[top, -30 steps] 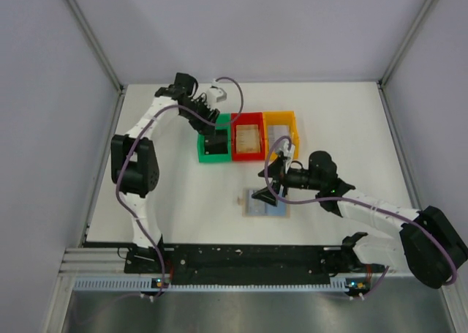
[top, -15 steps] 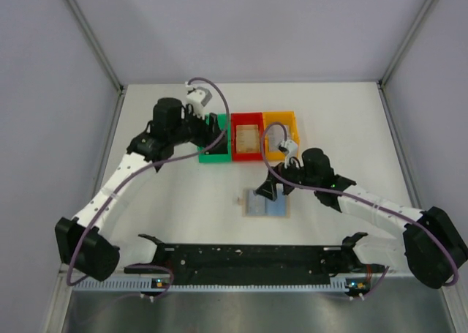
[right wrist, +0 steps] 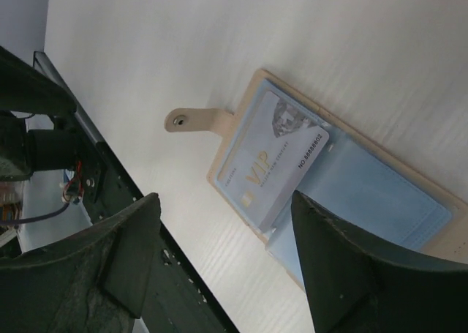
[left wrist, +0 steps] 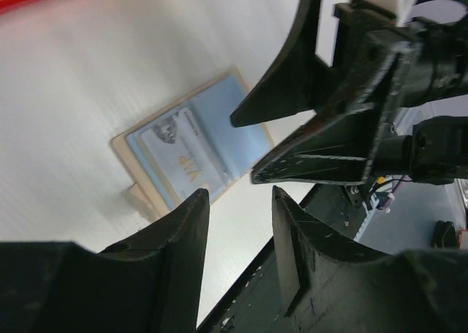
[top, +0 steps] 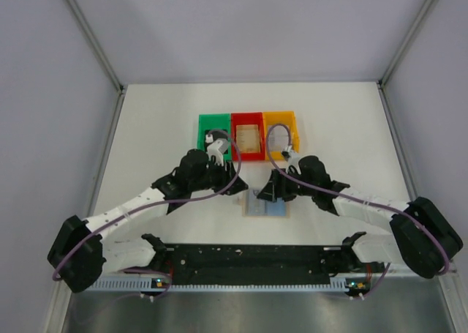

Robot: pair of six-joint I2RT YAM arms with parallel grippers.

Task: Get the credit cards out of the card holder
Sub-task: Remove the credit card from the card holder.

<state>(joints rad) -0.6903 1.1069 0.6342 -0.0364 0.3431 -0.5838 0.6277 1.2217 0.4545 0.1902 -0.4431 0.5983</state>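
The light tan, blue-lined card holder (right wrist: 365, 186) lies open on the white table (top: 344, 128), near side, its thin, stiff, slick pale blue plastic card (right wrist: 270, 161) probably best pinched by an exposed edge; left gripper (left wrist: 240, 195) narrow, right gripper (right wrist: 223, 200) wide, both empty.

Three plastic bins are set side by side in a touching row toward the far middle of the white worktop (top: 344, 135): a green bin (top: 205, 121) on the left, a red bin (top: 247, 116) in the centre, an orange bin (top: 280, 115) on the right. A tan item (top: 247, 137) is seen inside the red one.
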